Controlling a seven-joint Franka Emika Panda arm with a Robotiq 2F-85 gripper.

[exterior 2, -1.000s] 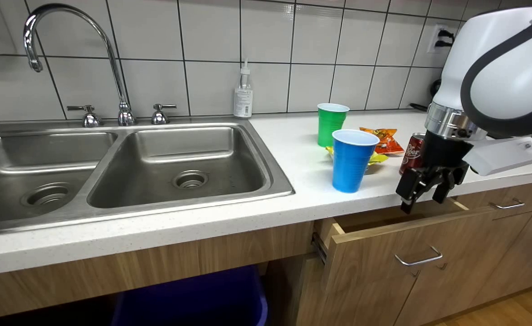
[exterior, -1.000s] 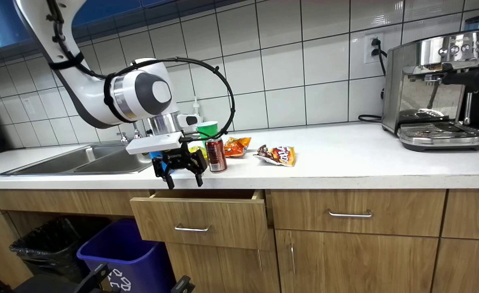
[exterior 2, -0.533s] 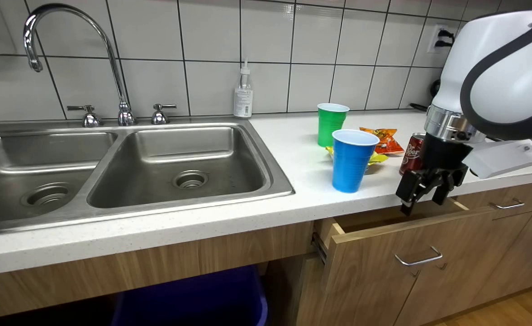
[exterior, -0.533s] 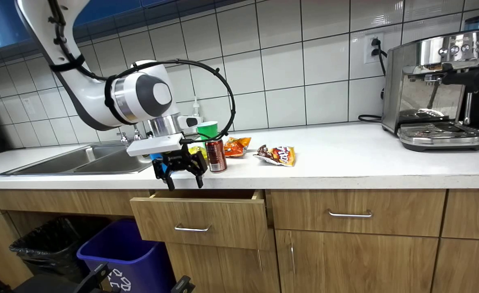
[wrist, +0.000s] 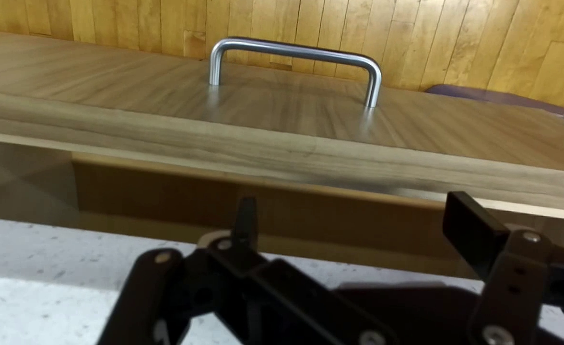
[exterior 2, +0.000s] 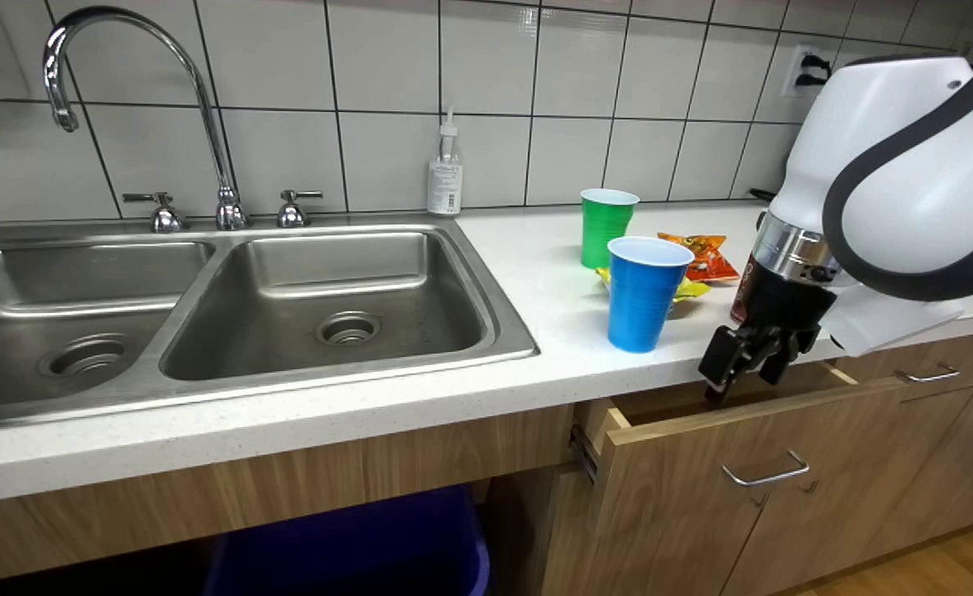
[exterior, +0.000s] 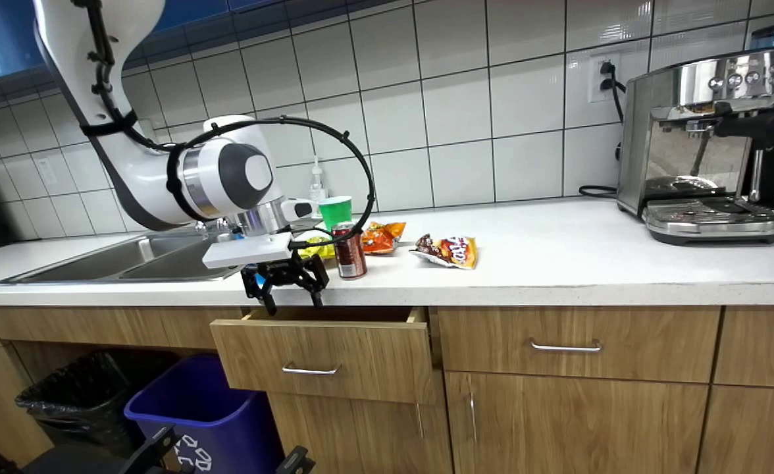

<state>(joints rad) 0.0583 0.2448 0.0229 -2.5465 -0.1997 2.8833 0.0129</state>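
- Directly below your gripper [exterior 2: 743,385] is the drawer [exterior 2: 735,443], partly pulled out from under the counter edge; your jaws stand spread wide, with nothing between them.
- The drawer's long axis runs level along the counter, and its front faces out into the room; in your wrist view that front slopes slightly down to the right.
- On that front, the metal handle [wrist: 296,50] sticks out away from the counter, its bar parallel to the long axis.
- Next to your gripper you have the pale, speckled countertop [wrist: 37,302], bearing a blue cup [exterior 2: 644,298] and a red can [exterior: 351,255].
- Past these sit a green cup [exterior 2: 606,228] and an orange snack bag [exterior 2: 706,258].
- Farther off, the steel sink [exterior 2: 505,323] and the coffee machine [exterior: 703,145] flank your workspace.
- Behind everything rises the white tiled wall [exterior: 459,99].
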